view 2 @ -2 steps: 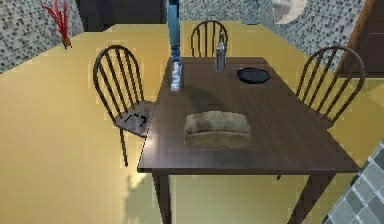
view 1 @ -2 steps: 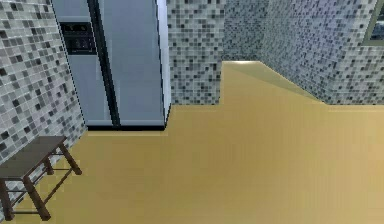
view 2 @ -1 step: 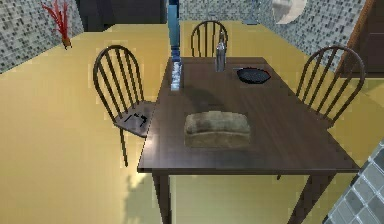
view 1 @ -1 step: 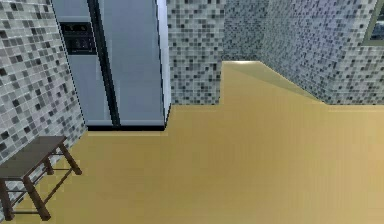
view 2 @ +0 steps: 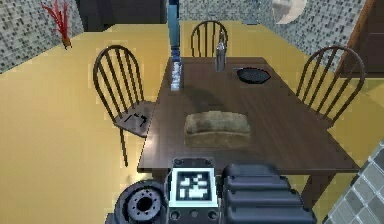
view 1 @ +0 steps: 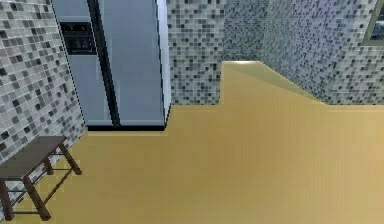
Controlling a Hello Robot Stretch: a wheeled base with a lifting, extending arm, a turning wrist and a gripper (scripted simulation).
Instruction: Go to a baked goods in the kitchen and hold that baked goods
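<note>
Bread loaf (view 2: 218, 123): oblong, tan-brown, crusted, lying flat on the dark wooden table (view 2: 290, 130), centre of the arm side view. Gripper (view 2: 140, 205): bottom edge, left of centre. Far end indistinct; cannot tell whether it holds anything.

Fridge (view 1: 125, 60) top cut off, stool (view 1: 35, 170) clipped at left edge, small tabletop items (view 2: 178, 75) too small to identify

No text, number, brand or sign can be read. On the white square with black marks (view 2: 195, 187), at the lower middle of the arm side view, only a block pattern is seen, without letters. On the dark panel (view 1: 78, 38) of the refrigerator (view 1: 130, 60), at the upper left of the forward view, no print can be made out.
</note>
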